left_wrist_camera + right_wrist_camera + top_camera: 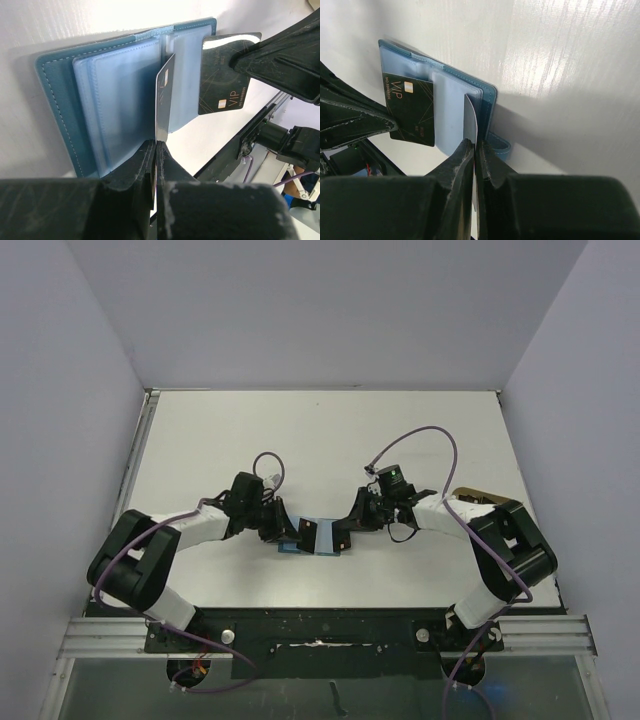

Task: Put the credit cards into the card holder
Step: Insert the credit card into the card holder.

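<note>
Biggest risk: the card holder point(55, 100) lies loose on the table point(420, 440), mid-width and nearer the near edge than the far one. A sideways shove from a card could skid it or flip a leaf shut. Next, L gripper point(155, 148) & R gripper point(475, 146) work nose to nose over it, so fingers could clash. L's fingers are pressed together on a black VIP card point(165, 95), which stands on edge vs the clear sleeves. It may miss the slot mouth, crumple a sleeve or twist out of the pinch. R's are pressed together on a thin pale sheet point(470, 117); card or sleeve, can't tell. The other black VIP card point(222, 80) sticks out past the holder's edge & could get knocked loose; who holds it is unclear. Holder is open, inside up, long axis approx parallel to the near edge, snap tab point(499, 146) on R's side.
</note>
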